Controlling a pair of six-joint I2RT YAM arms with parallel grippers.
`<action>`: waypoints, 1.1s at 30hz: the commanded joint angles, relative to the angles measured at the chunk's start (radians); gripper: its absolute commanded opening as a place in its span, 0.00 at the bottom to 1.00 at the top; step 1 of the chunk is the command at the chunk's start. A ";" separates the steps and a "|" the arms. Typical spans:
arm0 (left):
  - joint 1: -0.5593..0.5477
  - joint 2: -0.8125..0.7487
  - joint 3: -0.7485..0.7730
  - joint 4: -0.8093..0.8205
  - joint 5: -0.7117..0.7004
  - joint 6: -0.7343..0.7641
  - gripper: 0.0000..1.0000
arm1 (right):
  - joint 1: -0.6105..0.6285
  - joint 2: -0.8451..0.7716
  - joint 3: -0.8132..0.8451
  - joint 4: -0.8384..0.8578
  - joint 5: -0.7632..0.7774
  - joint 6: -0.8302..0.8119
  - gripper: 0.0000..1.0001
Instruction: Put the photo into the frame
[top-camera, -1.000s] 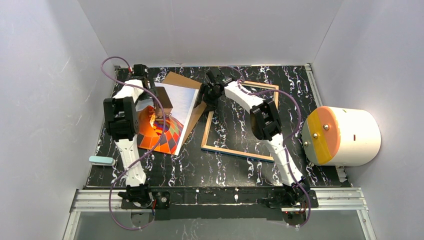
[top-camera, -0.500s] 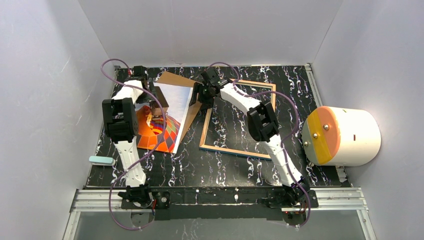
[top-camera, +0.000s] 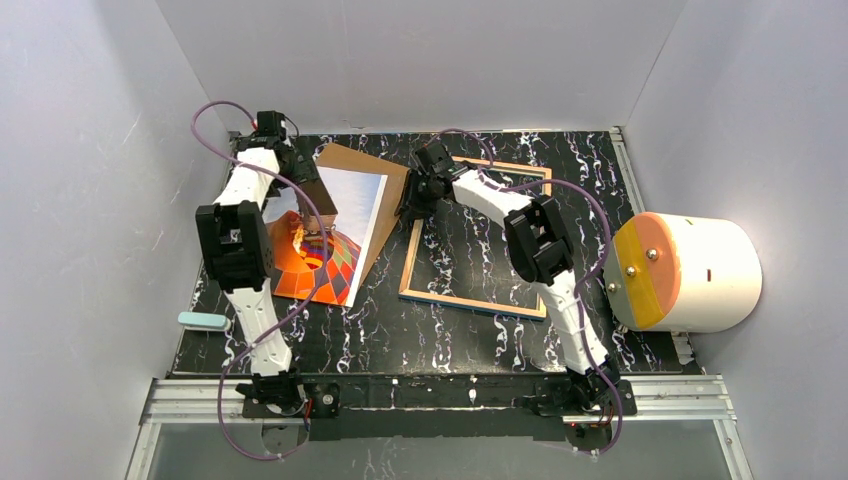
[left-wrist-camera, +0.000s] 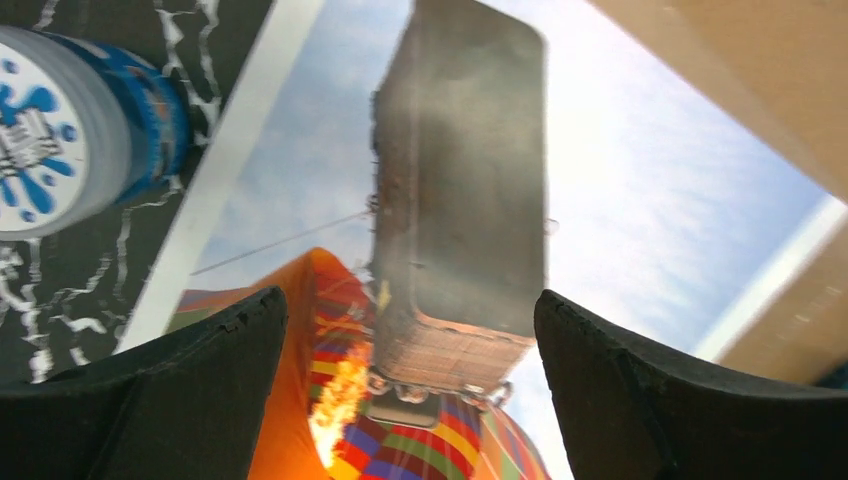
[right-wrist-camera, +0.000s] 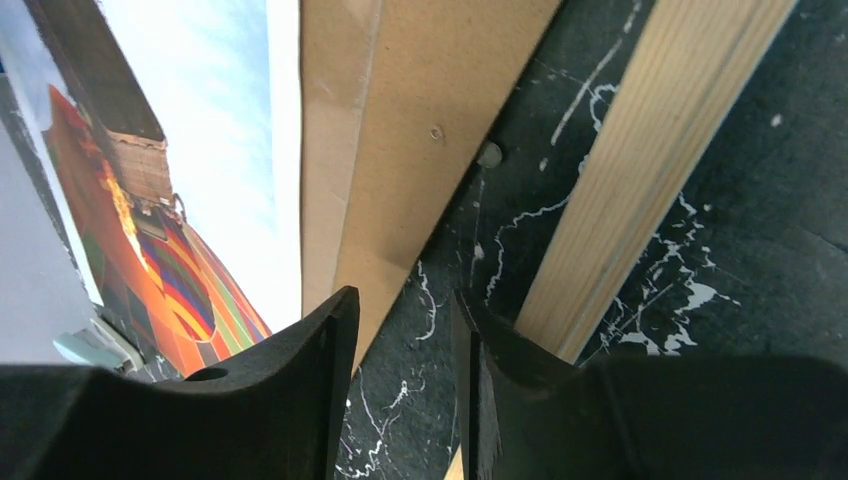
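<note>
Hovering over half-hidden photo (top-camera: 352, 208) — left gripper (left-wrist-camera: 408, 302) spread wide; right gripper (right-wrist-camera: 402, 300) narrowly apart, empty.

The photo (left-wrist-camera: 650, 200) is smooth printed paper, and the backing board (right-wrist-camera: 440, 110) is matt brown cardboard. The frame (right-wrist-camera: 640, 170) shows pale bare wood with fine grain. The table (right-wrist-camera: 770, 230) has a rather matt black surface with white marble veins.

Close view from the left gripper (left-wrist-camera: 408, 320), its two black fingers (left-wrist-camera: 170, 390) wide apart, nothing between them. Below lies the photo (left-wrist-camera: 640, 210): brown basket (left-wrist-camera: 460, 180), flame, striped balloon, pale blue sky. A brown board (left-wrist-camera: 740, 70) lies upper right. A blue-and-white round object (left-wrist-camera: 60, 130) sits upper left on the black marbled table (left-wrist-camera: 80, 290).
</note>
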 joint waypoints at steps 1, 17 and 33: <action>-0.015 -0.098 -0.081 0.075 0.214 -0.059 0.90 | -0.010 -0.059 -0.016 0.133 -0.053 -0.005 0.47; -0.099 -0.001 -0.259 0.231 0.373 -0.090 0.75 | -0.045 0.108 0.125 0.271 -0.076 0.022 0.49; -0.135 -0.047 -0.478 0.164 0.341 -0.053 0.68 | -0.062 0.215 0.154 0.216 -0.175 0.206 0.51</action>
